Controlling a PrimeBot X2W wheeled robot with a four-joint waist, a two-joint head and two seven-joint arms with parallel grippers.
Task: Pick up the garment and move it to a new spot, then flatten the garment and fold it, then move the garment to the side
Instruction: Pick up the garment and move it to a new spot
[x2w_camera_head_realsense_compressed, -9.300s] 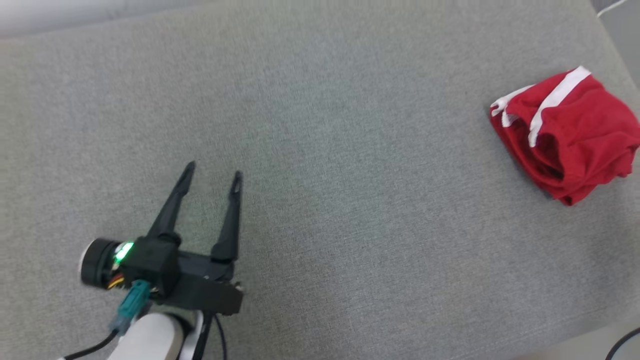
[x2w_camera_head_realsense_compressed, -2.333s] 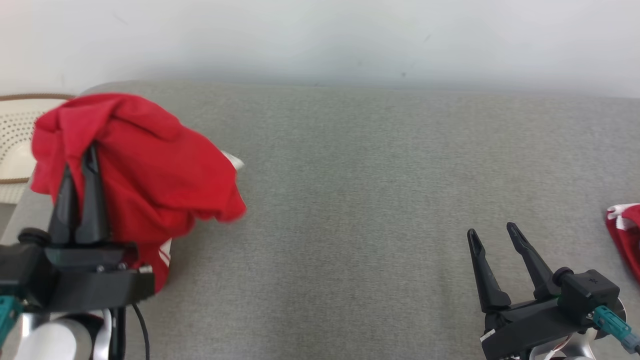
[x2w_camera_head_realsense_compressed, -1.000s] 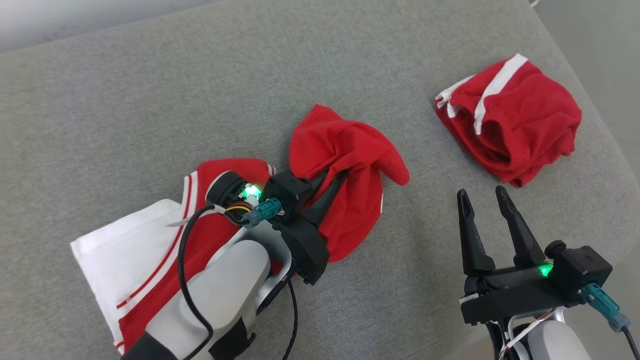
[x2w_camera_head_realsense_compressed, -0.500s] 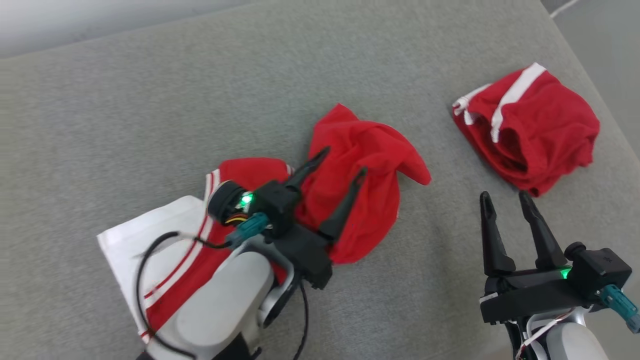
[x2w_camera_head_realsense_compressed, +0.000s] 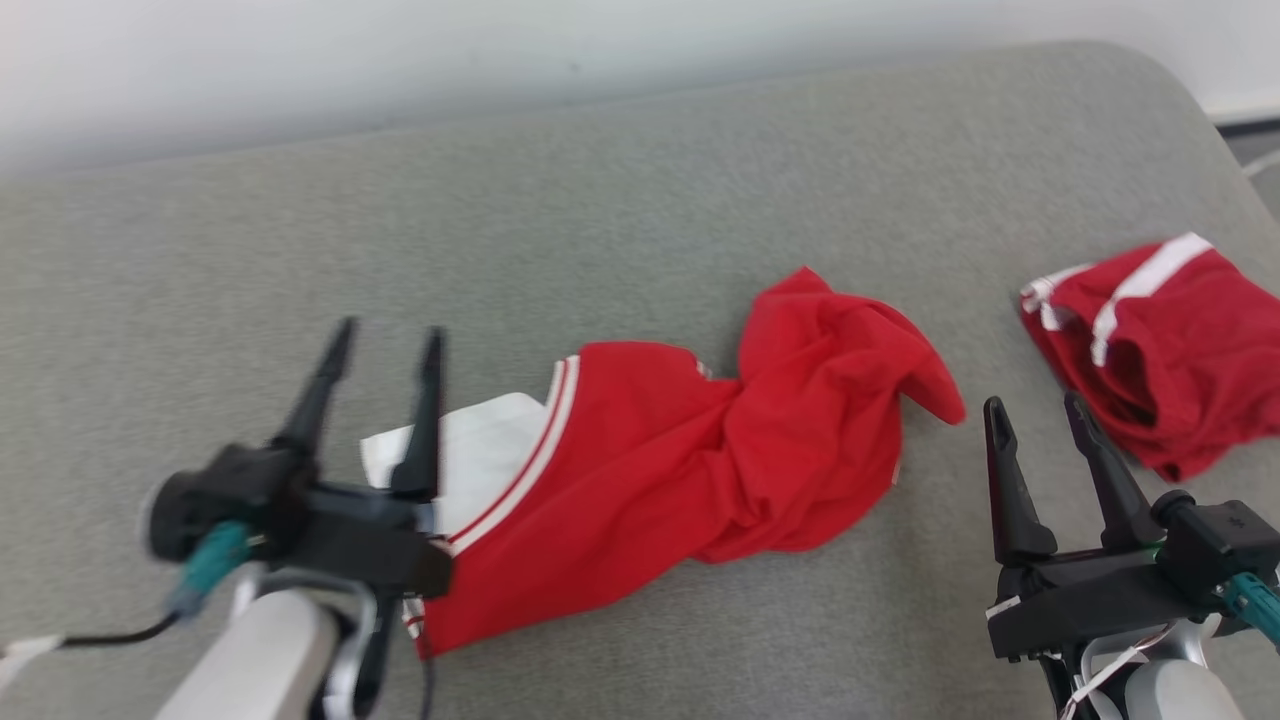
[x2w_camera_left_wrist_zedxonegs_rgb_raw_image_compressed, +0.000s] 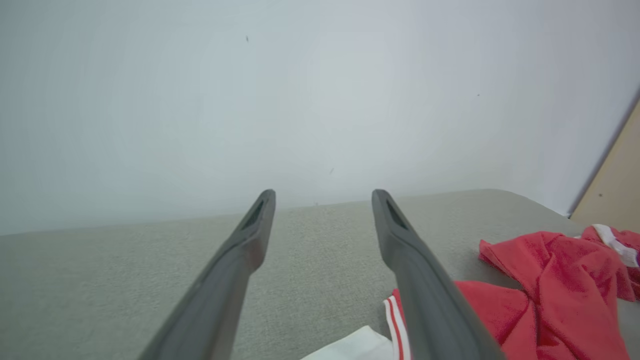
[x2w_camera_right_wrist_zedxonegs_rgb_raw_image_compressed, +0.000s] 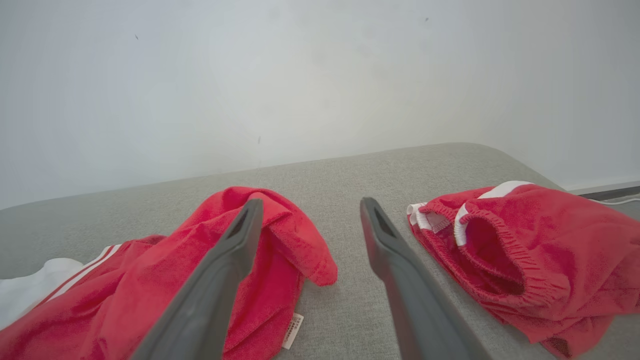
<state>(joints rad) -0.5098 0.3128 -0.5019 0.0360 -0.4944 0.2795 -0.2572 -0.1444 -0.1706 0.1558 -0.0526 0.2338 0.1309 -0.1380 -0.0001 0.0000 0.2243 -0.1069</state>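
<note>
Farthest left, the left gripper (x2w_camera_head_realsense_compressed: 389, 335) is blurred in the head view, over the grey fabric worktop (x2w_camera_head_realsense_compressed: 620, 230). Its two dark fingers stand apart with nothing between them. In the left wrist view the same gripper (x2w_camera_left_wrist_zedxonegs_rgb_raw_image_compressed: 324, 195) points toward the pale wall (x2w_camera_left_wrist_zedxonegs_rgb_raw_image_compressed: 320, 90), with bare worktop between the fingers.

Just right of it lies the garment (x2w_camera_head_realsense_compressed: 700, 450), a crumpled red piece near the middle of the worktop. Its white panel (x2w_camera_head_realsense_compressed: 480, 465), edged with red-and-white stripes, lies at the left end, beside the left gripper's inner finger. The red cloth bunches into a raised, twisted heap at the right end. In the right wrist view the garment (x2w_camera_right_wrist_zedxonegs_rgb_raw_image_compressed: 150, 280) shows a small white label (x2w_camera_right_wrist_zedxonegs_rgb_raw_image_compressed: 291, 331) at its near hem.

Further right, the right gripper (x2w_camera_head_realsense_compressed: 1033, 405) hovers low with its fingers spread and empty. It sits between the two pieces of clothing and touches neither.

At the far right edge rests a pair of red shorts (x2w_camera_head_realsense_compressed: 1170, 370), loosely folded, with a white side stripe. Its elastic waistband (x2w_camera_right_wrist_zedxonegs_rgb_raw_image_compressed: 480, 220) gapes toward the right wrist camera.
</note>
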